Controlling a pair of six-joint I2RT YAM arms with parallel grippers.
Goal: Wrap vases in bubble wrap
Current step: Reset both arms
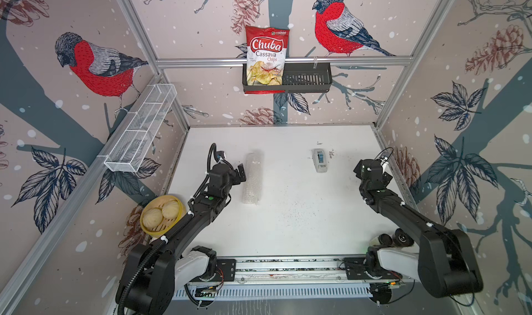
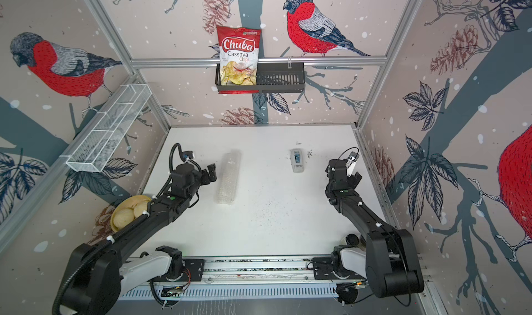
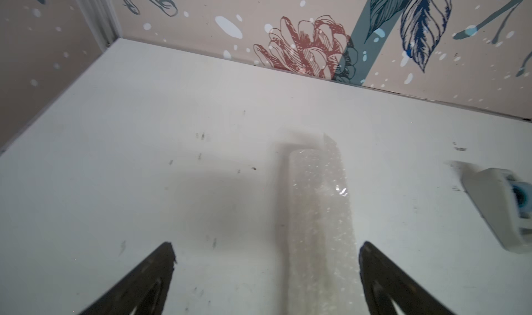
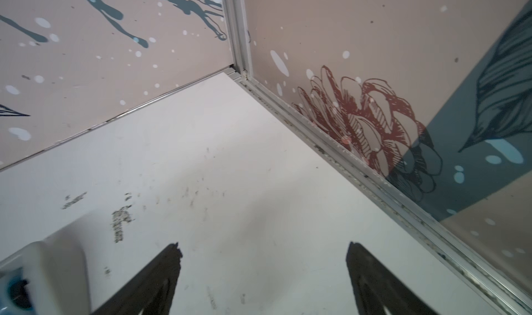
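- Lying rolled on the table (image 1: 288, 212), the bubble wrap (image 1: 252, 178) sits just beside the left gripper (image 3: 267, 248), whose jaws are spread and empty.
- Right gripper (image 4: 264, 249) likewise spread and empty, near the side rail (image 4: 374, 189).
- Wrap shows in the left wrist view, not the right wrist view.
- Tape dispenser (image 1: 319, 160) well apart from the wrap, bare table between.

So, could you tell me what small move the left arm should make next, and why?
Probably ease the left gripper sideways over the bubble wrap and lower it. Its jaws stand open and empty beside the rolled wrap, which lies on the table; the right gripper, also open, is farther off.
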